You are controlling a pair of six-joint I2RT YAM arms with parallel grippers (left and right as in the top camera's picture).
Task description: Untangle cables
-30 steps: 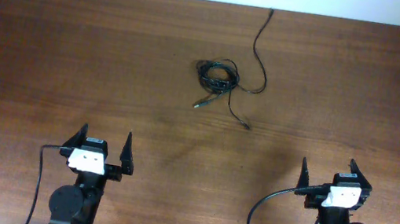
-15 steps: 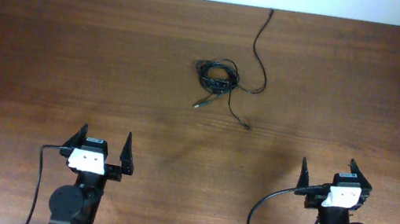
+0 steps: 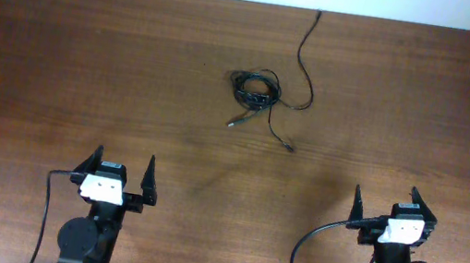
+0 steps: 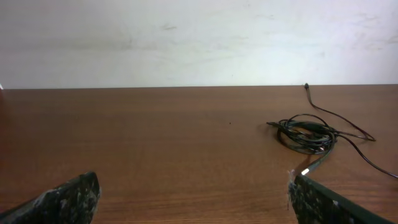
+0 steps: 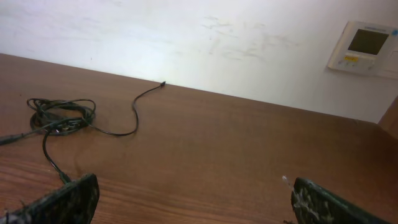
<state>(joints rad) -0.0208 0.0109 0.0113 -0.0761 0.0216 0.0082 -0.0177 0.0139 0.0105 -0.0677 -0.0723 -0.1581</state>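
Toward the far middle of the desk (image 3: 86,63), the cables (image 3: 255,90) lie as a small, flat coil of thin black cords. One cord leaves the coil on its right side, curves, and runs to the far edge of the desk, where its tip lies beside the white wall (image 5: 186,37). A second strand runs from the coil toward the near side and ends in a small plug (image 3: 290,147). A short end with a silvery tip (image 3: 234,124) lies just beside the coil on its near left. The cords in the coil overlap; how they cross cannot be told.

The left tool (image 3: 126,157) is positioned at the near left of the desk, well apart from the cables. Its two fingers (image 4: 68,199) are spread wide and hold nothing. In the left wrist view, the coil lies ahead and to the right.

The right tool (image 3: 387,191) is positioned at the near right, also well apart from the cables. Its fingers (image 5: 62,202) are spread wide with nothing between them. In the right wrist view, the coil lies ahead and to the left.

Neither tool touches a cord. A thick black lead (image 3: 299,253) loops beside the right arm's base. A wall panel (image 5: 367,46) with a small screen is mounted on the wall to the right.
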